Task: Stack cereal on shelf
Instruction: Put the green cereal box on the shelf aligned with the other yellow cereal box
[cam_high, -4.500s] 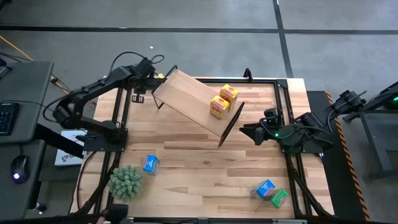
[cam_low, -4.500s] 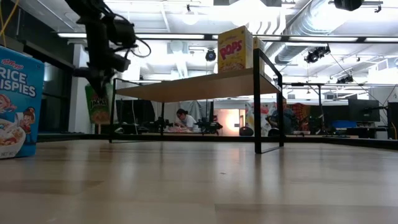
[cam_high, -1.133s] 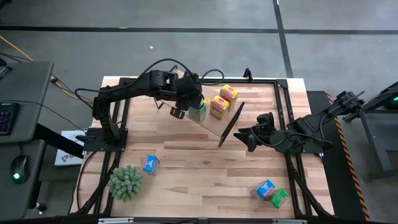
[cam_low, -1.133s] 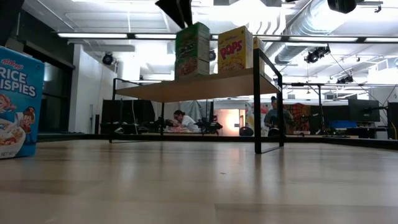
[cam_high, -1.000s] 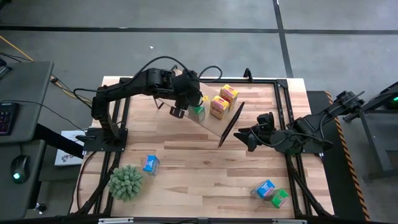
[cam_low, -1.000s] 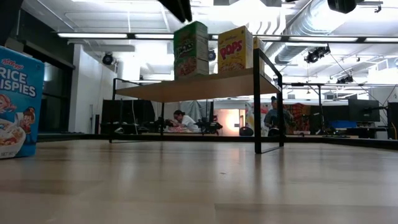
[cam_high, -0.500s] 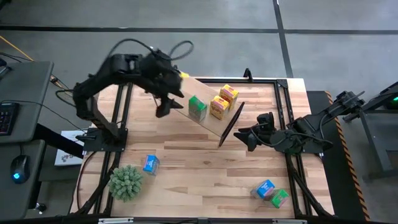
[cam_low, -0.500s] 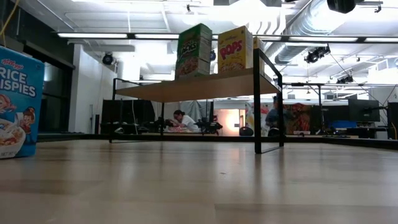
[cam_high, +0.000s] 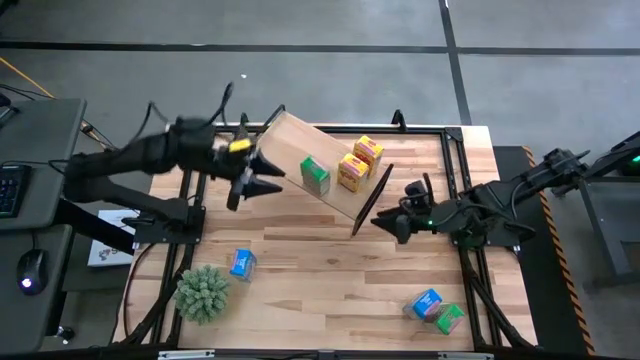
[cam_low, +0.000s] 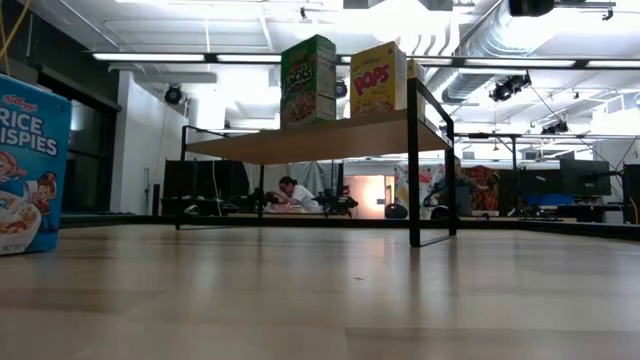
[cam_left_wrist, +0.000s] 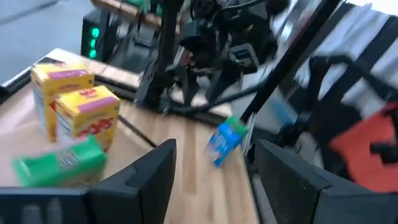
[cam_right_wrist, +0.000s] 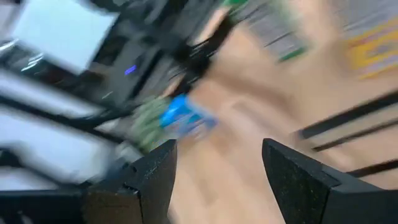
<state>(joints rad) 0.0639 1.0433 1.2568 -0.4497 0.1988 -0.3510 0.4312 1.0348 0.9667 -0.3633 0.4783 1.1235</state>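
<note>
Rice Krispies box (cam_low: 30, 165) in low and high views

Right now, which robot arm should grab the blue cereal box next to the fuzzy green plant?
Probably the left. The left gripper is open and empty on the same side as that blue box. The right gripper sits past the shelf, nearer the blue and green boxes.

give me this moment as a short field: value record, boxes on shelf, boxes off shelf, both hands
on shelf: green box, two yellow boxes on the shelf
on table: blue box by the plant ball; blue box and green box near right corner
left hand: open, empty, just off the shelf's left end
right hand: open, empty, by the shelf's right end
</note>
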